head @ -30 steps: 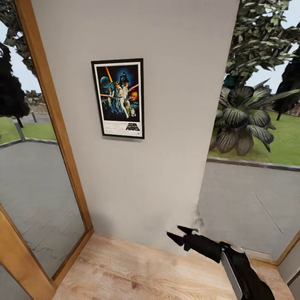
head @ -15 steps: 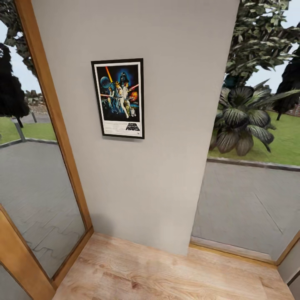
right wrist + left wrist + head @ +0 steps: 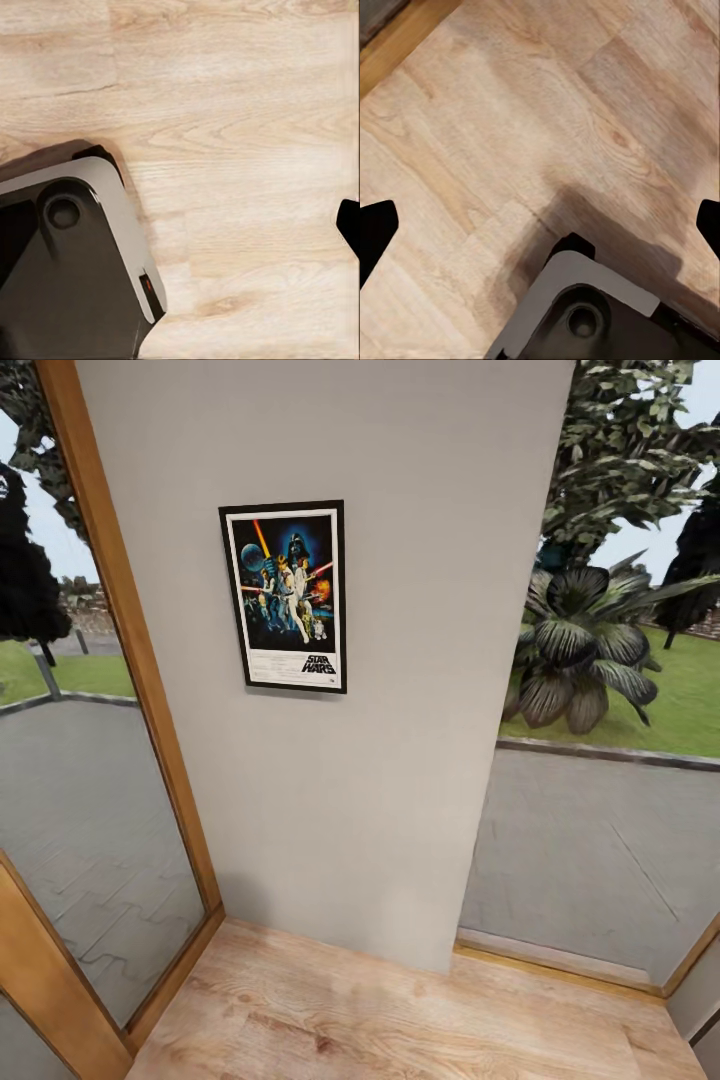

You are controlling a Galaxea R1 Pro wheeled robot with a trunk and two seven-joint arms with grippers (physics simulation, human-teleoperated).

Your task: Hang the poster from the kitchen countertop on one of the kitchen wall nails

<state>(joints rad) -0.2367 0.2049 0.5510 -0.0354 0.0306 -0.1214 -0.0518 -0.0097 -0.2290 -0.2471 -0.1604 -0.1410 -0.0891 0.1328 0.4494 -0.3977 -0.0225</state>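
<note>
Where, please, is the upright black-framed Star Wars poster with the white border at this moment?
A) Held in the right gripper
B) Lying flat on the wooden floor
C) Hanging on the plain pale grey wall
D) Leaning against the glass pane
C: in the head view the upright black-framed Star Wars poster sits flat against the plain pale grey wall, well above the light wooden floor, with no gripper touching it.

Matt grey wall (image 3: pixel 400 660), grained wooden floor (image 3: pixel 400 1020).

wall (image 3: pixel 400 660): pale grey | floor (image 3: pixel 400 1010): light wood | windows (image 3: pixel 600 840): wood-framed, garden outside
</note>
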